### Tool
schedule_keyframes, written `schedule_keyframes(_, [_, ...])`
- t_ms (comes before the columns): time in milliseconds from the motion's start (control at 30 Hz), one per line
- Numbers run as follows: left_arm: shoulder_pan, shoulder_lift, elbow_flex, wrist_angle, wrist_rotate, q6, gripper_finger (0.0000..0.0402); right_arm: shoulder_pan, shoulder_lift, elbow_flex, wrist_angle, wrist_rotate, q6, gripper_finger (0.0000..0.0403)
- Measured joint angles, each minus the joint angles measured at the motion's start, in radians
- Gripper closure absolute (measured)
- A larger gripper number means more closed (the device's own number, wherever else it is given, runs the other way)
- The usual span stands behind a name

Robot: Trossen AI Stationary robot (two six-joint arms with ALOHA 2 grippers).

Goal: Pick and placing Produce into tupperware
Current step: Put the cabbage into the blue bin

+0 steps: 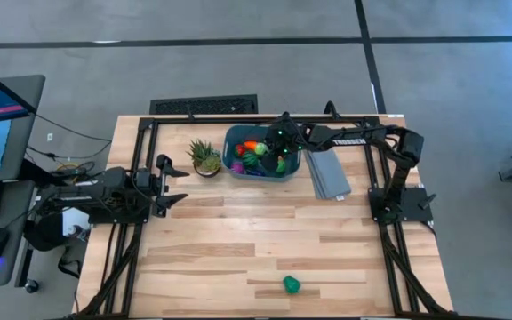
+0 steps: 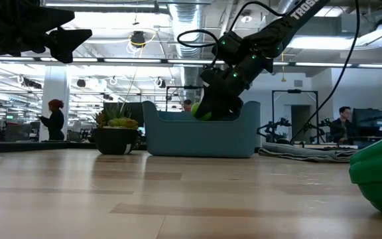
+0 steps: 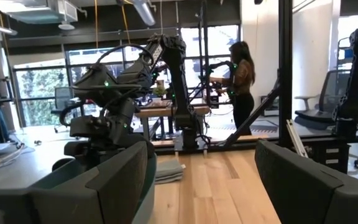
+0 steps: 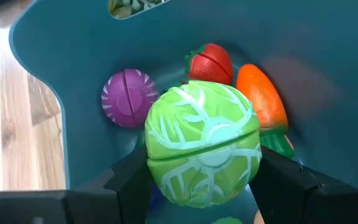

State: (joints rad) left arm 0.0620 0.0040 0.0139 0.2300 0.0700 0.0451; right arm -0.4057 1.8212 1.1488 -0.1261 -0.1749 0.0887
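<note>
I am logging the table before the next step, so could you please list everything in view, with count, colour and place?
Tupperware: one, teal-blue, far side of the table near the middle.
Green cabbage ball: one, light green with white veins, gripped by the right pincer inside the tupperware.
Strawberry: one, red, in the tupperware.
Carrot: one, orange, in the tupperware beside the strawberry.
Purple round piece: one, in the tupperware.
Green piece: one, dark green, alone at the table's near edge.
Potted plant: one, spiky green, left of the tupperware.
Folded cloth: one, grey, right of the tupperware.
Right pincer: shut on the ball.
Left pincer: open, waiting at the left edge.
</note>
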Motion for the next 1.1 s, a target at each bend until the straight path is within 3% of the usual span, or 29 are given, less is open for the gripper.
schedule_keyframes(867, [0.000,0.000,0.000,-0.009,-0.005,0.000,0.0113,0.000,0.000,0.001,0.000,-0.008,-0.037,0.0147])
schedule_keyframes(1100, [0.000,0.000,0.000,-0.009,-0.005,0.000,0.0113,0.000,-0.001,0.001,0.000,-0.011,-0.044,0.0102])
